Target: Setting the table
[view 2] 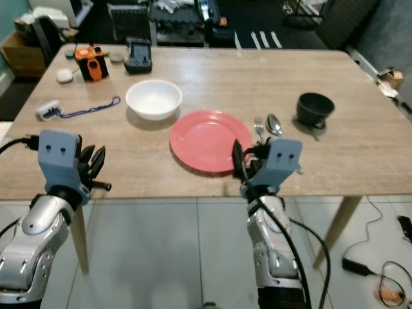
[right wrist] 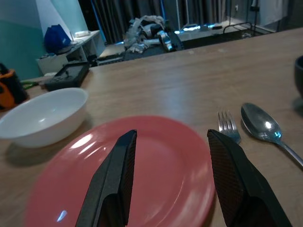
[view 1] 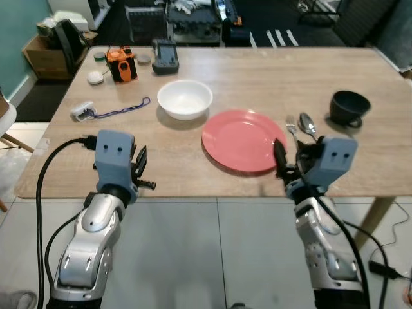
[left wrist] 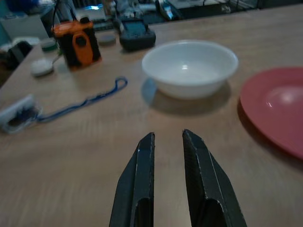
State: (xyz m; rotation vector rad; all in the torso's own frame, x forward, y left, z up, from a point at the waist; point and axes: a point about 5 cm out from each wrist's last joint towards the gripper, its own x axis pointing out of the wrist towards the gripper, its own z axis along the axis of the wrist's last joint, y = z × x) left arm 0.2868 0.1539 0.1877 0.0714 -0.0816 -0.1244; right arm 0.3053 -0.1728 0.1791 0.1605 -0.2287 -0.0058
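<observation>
In the left eye view, a wooden counter (view 1: 257,77) carries the table things. A red plate (view 1: 243,140) lies near the front edge, a little to the right of the middle. A white bowl (view 1: 185,98) stands just beside it, to the left and further back. A fork (view 1: 291,129) and a spoon (view 1: 308,124) lie side by side just to the right of the plate, and a dark cup (view 1: 349,107) stands further right. At the far left there are an orange device (view 1: 121,64), a black device (view 1: 165,56) and a blue cord (view 1: 122,108) that runs to a small white object (view 1: 82,112). The left gripper (view 1: 140,168) is over the front edge of the counter, left of the plate. The right gripper (view 1: 288,158) is at the front right edge of the plate.

The right eye view shows the same layout, with both arms low in front of the counter.

In the left wrist view, the left gripper (left wrist: 168,156) has its two black fingers close together with only a narrow gap, and it holds nothing. It points toward the bowl (left wrist: 190,67), with the plate (left wrist: 277,106) at one side.

In the right wrist view, the right gripper (right wrist: 173,151) is spread wide and empty, with its fingers just above the plate (right wrist: 156,165). The fork (right wrist: 228,126) and spoon (right wrist: 265,126) lie beside one finger.
</observation>
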